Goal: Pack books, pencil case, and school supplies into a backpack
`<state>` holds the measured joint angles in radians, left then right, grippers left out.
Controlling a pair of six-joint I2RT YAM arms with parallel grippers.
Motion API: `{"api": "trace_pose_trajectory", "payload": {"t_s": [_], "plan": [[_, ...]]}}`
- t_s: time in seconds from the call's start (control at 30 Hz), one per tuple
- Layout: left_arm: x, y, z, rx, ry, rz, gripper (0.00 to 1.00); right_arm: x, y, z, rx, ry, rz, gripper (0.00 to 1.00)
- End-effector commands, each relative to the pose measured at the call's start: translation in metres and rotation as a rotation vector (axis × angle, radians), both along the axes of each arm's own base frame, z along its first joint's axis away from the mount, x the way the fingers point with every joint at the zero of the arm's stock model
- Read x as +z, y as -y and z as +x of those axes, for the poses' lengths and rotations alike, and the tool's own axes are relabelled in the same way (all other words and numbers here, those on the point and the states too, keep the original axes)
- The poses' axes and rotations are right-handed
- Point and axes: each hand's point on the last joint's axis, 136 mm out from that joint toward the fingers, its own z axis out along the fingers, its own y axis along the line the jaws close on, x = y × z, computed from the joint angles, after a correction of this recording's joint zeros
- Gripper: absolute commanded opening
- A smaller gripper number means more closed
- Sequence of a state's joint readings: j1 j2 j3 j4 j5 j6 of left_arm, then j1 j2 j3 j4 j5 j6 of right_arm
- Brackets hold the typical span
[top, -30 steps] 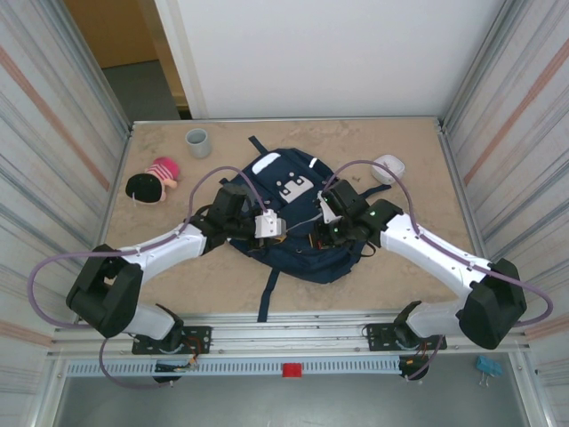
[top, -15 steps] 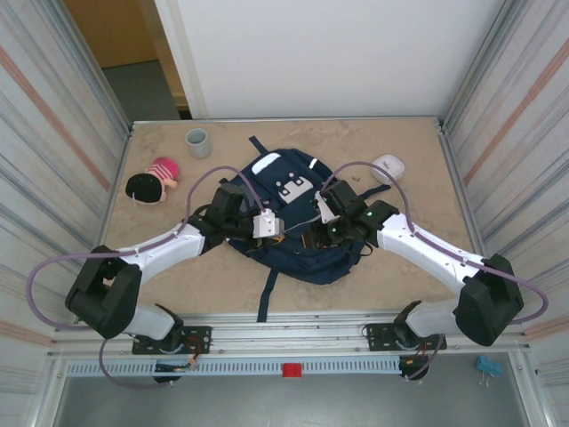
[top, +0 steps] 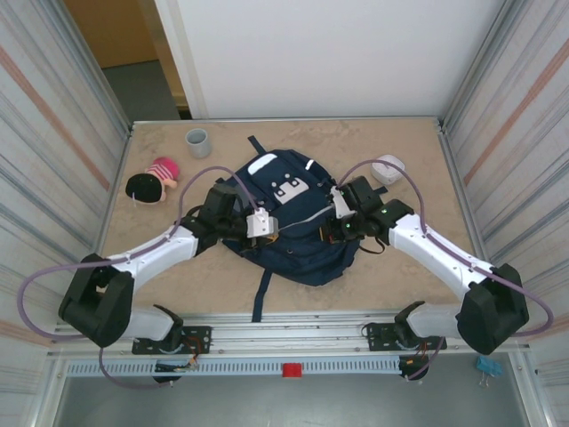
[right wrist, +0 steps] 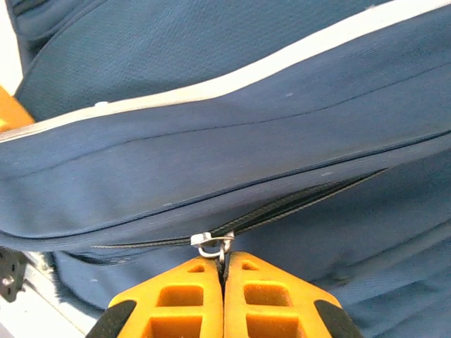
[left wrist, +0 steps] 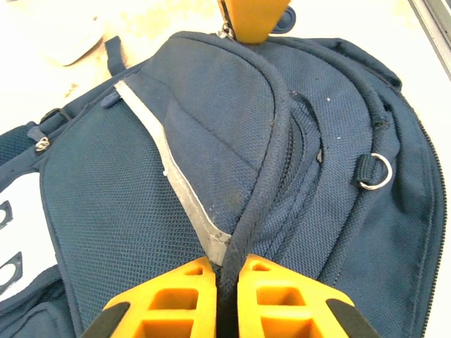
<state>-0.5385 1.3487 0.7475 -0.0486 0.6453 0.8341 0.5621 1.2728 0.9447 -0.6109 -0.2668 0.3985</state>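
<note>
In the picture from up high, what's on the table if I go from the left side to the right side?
black and pink thing → grey cup → backpack → small white object

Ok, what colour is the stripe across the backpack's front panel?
Pale grey-white stripe on the navy backpack; the left wrist view shows it best.
</note>
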Motion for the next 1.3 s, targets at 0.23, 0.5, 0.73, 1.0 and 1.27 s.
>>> {"api": "trace_pose_trajectory", "payload": {"t_s": [0.23, 0.5, 0.73, 1.0, 1.27], "plan": [[0.010, -0.044, 0.021, 0.302, -0.089, 0.037, 0.55, 0.013, -0.034, -0.026, 0.155, 0.013, 0.074, 0.00], [0.026, -0.097, 0.036, 0.997, -0.480, -0.210, 0.74, 0.007, -0.048, -0.032, 0.173, 0.003, 0.032, 0.00], [-0.017, -0.120, 0.041, 1.303, -0.850, -0.399, 0.77, 0.009, -0.059, -0.040, 0.199, 0.008, 0.026, 0.00], [-0.040, -0.105, 0.097, 1.282, -0.901, -0.434, 0.78, 0.003, -0.071, -0.050, 0.194, 0.015, 0.004, 0.00], [-0.023, -0.083, 0.186, 1.158, -0.932, -0.476, 0.81, 0.001, -0.098, -0.044, 0.198, 0.046, 0.032, 0.00]]}}
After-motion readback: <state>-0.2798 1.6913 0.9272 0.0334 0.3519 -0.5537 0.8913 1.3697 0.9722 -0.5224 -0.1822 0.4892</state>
